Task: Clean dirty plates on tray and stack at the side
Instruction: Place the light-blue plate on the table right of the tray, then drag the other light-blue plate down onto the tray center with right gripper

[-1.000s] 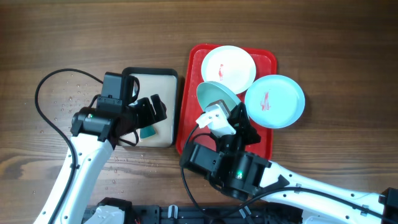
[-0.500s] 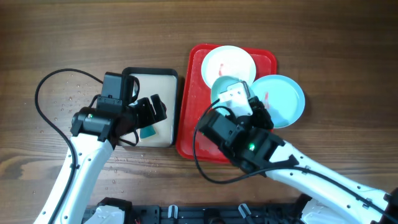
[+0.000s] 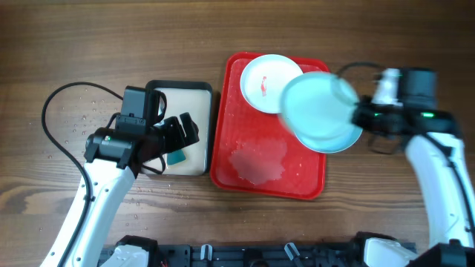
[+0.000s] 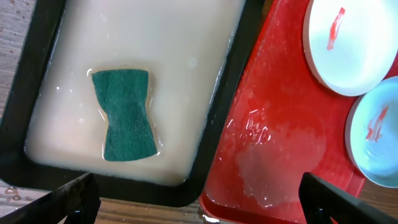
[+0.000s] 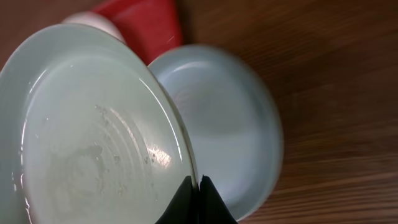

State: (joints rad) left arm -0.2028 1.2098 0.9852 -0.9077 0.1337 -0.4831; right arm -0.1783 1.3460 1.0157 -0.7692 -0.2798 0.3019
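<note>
The wooden worktop (image 3: 111, 44) carried the red tray (image 3: 256, 167) near its middle, its bare floor wet with a pale film towards the near edge. Just left of it sat the smaller black-rimmed tray (image 3: 182, 95), filled with cloudy water. Of the plates, the white plate (image 3: 266, 83) lay in the red tray against its far edge, a red smear in its centre. The second turquoise plate (image 4: 379, 140), also smeared red, lay across the tray's right edge, partly off it. Above that one hung the held turquoise plate (image 3: 312, 100), tilted, wet and free of red as far as the right wrist view showed. It reached leftward from the fingers over the tray's far right corner, so the open worktop to the right of the tray lay behind the gripper, not ahead of the plate. Being round, it offered no long axis; what mattered was its tilt and the single pinch on its rim. The right gripper (image 5: 193, 199) had its fingers clamped together on that rim at the plate's right-hand side, and this arm was clearly the nearer one to the worktop's right edge, where a stack would likely go. A green sponge (image 4: 124, 115), the smallest thing there, lay soaking in the black-rimmed tray towards its near edge. The left gripper (image 4: 199, 202) hovered over that tray with its fingers spread wide, holding nothing, the sponge below and apart from them.
</note>
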